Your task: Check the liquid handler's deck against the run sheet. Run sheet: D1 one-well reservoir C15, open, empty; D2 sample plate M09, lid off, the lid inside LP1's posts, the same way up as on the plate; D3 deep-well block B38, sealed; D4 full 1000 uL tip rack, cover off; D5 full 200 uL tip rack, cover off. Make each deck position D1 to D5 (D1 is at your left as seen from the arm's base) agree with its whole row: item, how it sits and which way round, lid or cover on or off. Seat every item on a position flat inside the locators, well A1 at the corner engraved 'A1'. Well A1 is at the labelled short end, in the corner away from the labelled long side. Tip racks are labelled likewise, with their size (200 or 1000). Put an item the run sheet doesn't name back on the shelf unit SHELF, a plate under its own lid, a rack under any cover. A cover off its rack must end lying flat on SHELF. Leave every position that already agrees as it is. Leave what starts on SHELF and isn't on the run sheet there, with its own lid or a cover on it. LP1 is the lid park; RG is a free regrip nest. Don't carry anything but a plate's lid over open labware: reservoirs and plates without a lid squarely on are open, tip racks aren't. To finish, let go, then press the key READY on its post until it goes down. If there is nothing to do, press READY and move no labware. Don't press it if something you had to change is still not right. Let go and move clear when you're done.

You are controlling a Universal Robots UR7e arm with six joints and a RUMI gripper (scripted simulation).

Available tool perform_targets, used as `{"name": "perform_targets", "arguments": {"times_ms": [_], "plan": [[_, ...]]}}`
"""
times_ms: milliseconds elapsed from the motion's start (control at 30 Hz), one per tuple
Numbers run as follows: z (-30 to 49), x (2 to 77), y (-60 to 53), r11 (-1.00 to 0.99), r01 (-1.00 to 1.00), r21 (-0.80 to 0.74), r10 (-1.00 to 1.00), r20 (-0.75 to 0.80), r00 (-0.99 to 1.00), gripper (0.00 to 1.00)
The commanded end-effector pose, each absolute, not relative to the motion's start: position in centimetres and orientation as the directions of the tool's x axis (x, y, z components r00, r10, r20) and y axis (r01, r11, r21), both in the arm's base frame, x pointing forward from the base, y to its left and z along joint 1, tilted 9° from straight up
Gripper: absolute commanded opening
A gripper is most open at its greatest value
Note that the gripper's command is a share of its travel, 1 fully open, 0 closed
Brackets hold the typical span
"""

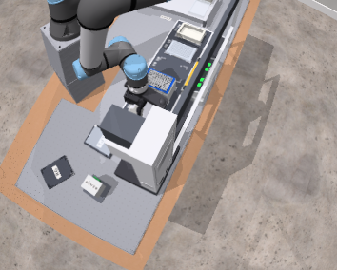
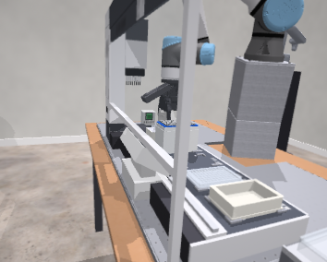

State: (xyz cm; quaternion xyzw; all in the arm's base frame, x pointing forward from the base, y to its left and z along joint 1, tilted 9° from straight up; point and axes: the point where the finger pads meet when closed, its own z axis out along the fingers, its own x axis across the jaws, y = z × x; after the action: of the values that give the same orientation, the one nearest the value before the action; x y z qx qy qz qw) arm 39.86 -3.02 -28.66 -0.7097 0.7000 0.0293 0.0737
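Note:
My gripper [image 1: 135, 108] [image 2: 167, 116] points straight down at the deck position just beyond the blue-topped tip rack [image 1: 159, 81] [image 2: 173, 136]. It is shut on a labware item there. The rack and the white handler housing [image 1: 149, 140] hide most of that item, so I cannot tell what it is. Further along the deck sit a clear well plate [image 1: 181, 48] [image 2: 212, 176] and an open, empty white reservoir [image 1: 191, 32] [image 2: 240, 209]. The READY key [image 1: 93, 185] [image 2: 149, 116] stands on its post on the grey mat.
A dark flat lid-like square [image 1: 57, 171] lies on the mat near the key. A flat grey piece [image 1: 96, 142] sticks out beside the housing. The handler's dark head [image 1: 121, 125] overhangs close to my gripper. The arm pedestal [image 1: 59, 48] [image 2: 259, 115] stands beside the deck. The shelf unit [image 1: 200, 7] is past the reservoir.

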Motion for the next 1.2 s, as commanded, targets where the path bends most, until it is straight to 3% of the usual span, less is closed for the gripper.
{"name": "perform_targets", "arguments": {"times_ms": [0,1167], "plan": [[-28.7,39.9,-3.0,-0.009,-0.998,-0.065,-0.989,-0.144,0.018,0.0],[-26.2,39.7,-3.4,-0.007,-0.998,-0.064,-0.989,-0.145,0.017,0.0]]}}
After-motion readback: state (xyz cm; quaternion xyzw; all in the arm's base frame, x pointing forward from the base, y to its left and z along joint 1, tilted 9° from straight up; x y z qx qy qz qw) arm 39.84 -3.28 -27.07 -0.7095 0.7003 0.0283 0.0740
